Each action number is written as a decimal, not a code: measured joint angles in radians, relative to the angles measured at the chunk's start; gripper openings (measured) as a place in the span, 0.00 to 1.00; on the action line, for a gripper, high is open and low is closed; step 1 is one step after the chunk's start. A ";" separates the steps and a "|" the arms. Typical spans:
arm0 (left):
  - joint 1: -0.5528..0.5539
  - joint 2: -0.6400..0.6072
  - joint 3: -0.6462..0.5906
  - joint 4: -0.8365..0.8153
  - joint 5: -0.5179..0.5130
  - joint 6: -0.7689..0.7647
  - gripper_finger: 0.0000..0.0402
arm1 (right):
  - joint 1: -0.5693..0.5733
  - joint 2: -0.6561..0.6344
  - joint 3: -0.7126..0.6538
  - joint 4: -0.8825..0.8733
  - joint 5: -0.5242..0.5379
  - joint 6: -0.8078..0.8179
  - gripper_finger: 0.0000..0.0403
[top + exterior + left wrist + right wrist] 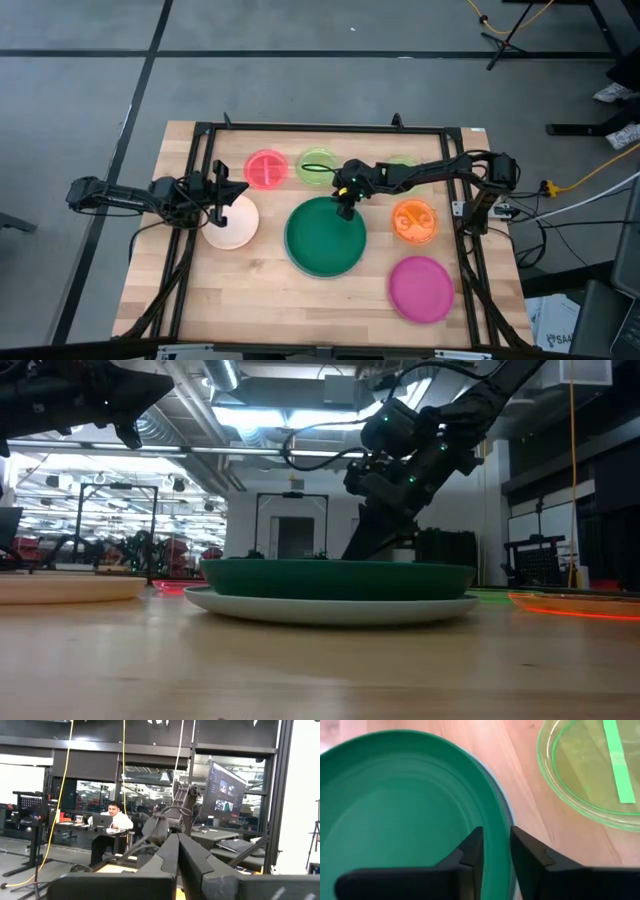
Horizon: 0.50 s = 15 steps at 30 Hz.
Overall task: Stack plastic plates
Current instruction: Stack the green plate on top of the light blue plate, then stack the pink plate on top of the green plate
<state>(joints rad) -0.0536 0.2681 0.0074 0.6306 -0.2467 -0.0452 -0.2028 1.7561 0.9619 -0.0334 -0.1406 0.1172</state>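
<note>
At the tabletop's middle the dark green plate already lies on the light blue plate — the right gripper has its jaws a little apart astride the green rim, gripping nothing firmly as far as I can judge; the left gripper waits with jaws closed and empty over the cream-pink plate, and the magenta plate, the orange plate, the red plate and the lime green plate are not yet stacked.

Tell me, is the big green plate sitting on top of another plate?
Yes, in the low view the green plate rests inside a wider pale plate whose rim sticks out beneath it.

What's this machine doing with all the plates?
It is stacking plates. The green plate already sits on a light blue one mid-table. The right gripper straddles the green plate's far rim, slightly open. The left gripper waits shut above the cream plate. The red, lime, orange and magenta plates lie unstacked.
</note>
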 joint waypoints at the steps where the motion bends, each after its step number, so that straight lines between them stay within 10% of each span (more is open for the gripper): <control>1: 0.000 0.000 0.000 0.000 0.000 0.000 0.01 | 0.000 -0.007 0.002 -0.015 0.000 -0.009 0.24; 15: 0.000 0.033 0.007 0.005 0.006 -0.082 0.01 | 0.102 -0.376 0.054 -0.446 0.104 -0.079 0.29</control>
<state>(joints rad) -0.0540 0.3006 0.0145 0.6353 -0.2411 -0.1275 -0.1010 1.3799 1.0158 -0.4791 -0.0365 0.0380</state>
